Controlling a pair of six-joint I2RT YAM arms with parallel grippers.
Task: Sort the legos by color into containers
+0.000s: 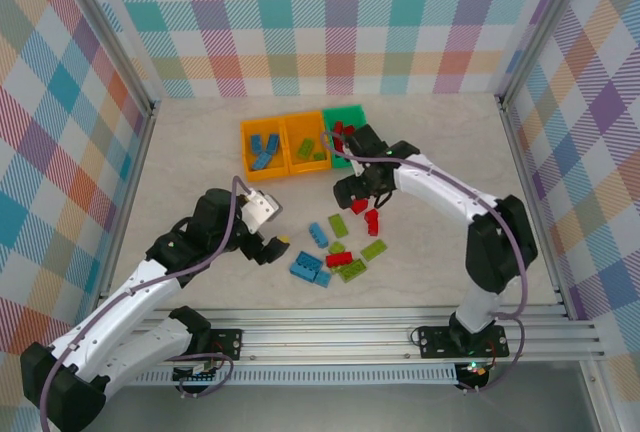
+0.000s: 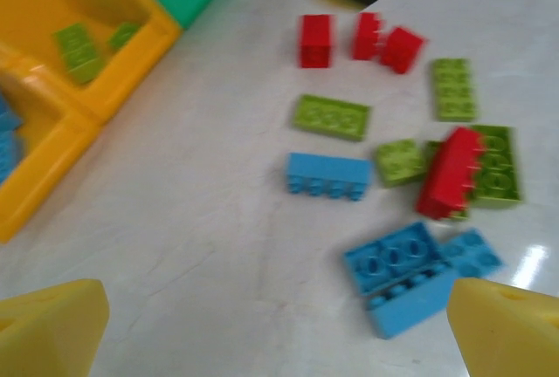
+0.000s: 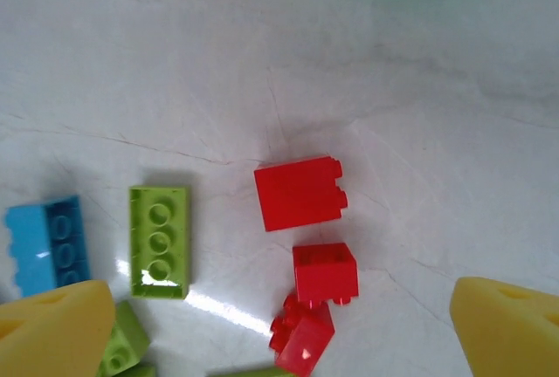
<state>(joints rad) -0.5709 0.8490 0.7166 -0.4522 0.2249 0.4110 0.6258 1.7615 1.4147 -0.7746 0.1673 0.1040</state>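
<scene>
Right wrist: right claw [image 3: 279, 329] spread wide above glossy, studded red legos [image 3: 300, 194].

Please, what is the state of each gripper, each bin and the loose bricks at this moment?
Left gripper with yellow fingers: open, empty.
Right gripper with yellow fingers: open, empty, above loose red bricks.
Left orange plastic bin: holds blue bricks.
Middle orange plastic bin: holds lime green bricks.
Green plastic bin: holds red bricks.
Loose small plastic bricks: unsorted, outside the bins.
</scene>
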